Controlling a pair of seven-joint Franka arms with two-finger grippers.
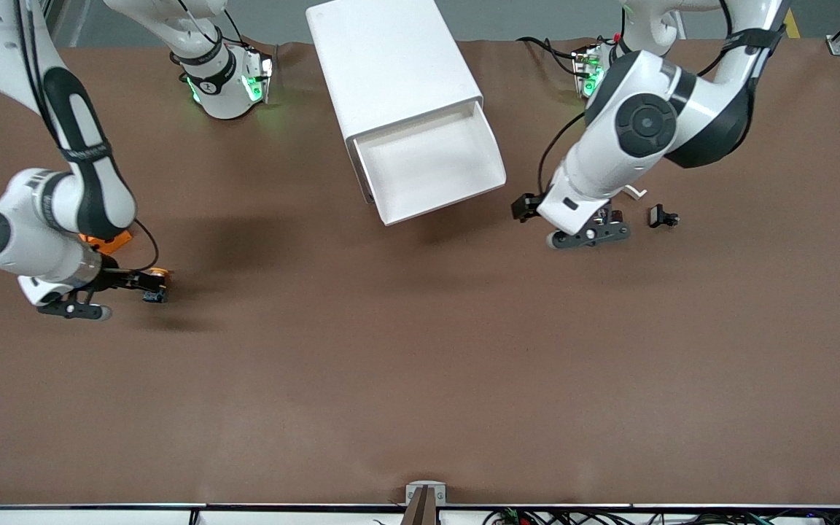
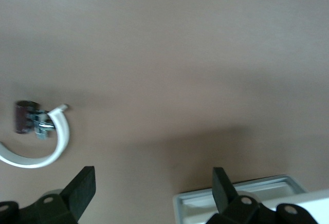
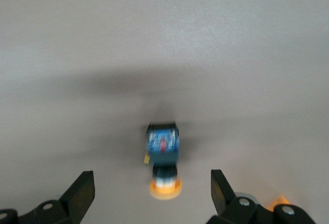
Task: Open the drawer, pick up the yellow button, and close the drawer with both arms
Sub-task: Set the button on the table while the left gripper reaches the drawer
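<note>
The tiny orange-capped, blue-bodied plastic button (image 3: 163, 160) lies on the brown table at the right arm's end, about 8 o'clock from the white open drawer (image 1: 431, 168) — light, stiff (likely skittish), best pinched across its body. The right gripper (image 3: 151, 193) is spread wide over it; the left gripper (image 2: 153, 193), also wide, moves near the drawer.

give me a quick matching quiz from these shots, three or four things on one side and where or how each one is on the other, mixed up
Things:
1. drawer
2. button
3. left gripper
4. right gripper

States:
A. open, over the table near the white arc part
B. pulled out of the cabinet, nothing seen inside
C. lying on the table toward the right arm's end
D. open, with the orange-capped part below its fingers, not gripped

Pairs: 1-B, 2-C, 3-A, 4-D
</note>
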